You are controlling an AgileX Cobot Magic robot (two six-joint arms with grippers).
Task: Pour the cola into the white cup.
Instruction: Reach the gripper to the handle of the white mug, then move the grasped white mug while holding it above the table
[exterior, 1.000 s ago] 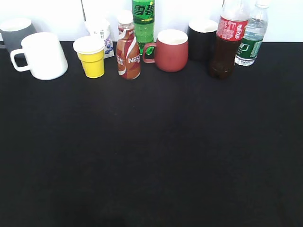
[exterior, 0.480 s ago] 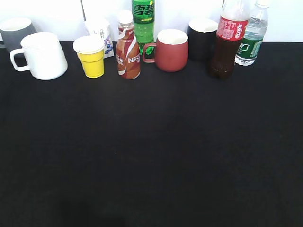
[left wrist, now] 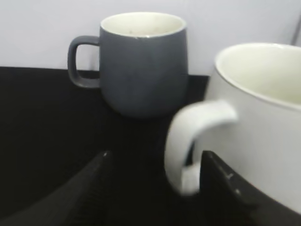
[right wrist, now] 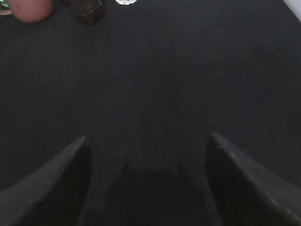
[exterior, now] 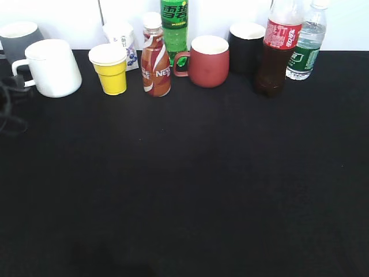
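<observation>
The white cup (exterior: pixel 53 68) stands at the back left of the black table (exterior: pixel 184 173), handle to the left. My left gripper (exterior: pixel 11 88) shows dimly at the left edge beside that handle. In the left wrist view the gripper (left wrist: pixel 155 155) is open, with the white cup's handle (left wrist: pixel 181 141) between the fingers, close to the right finger (left wrist: pixel 221 183). The cola (exterior: pixel 278 49) stands at the back right, upright; its base shows in the right wrist view (right wrist: pixel 88 7). My right gripper (right wrist: pixel 146 141) is open and empty over bare table, well short of the cola.
Along the back stand a grey mug (exterior: pixel 17 36) (left wrist: pixel 141 61), a yellow cup (exterior: pixel 110 69), a Nestle bottle (exterior: pixel 155 60), a green soda bottle (exterior: pixel 174 26), a red mug (exterior: pixel 207 60), a black mug (exterior: pixel 247 43) and a water bottle (exterior: pixel 307 43).
My left gripper has come into the exterior view at the left edge, next to the white cup's handle. The cups and bottles have not moved.
</observation>
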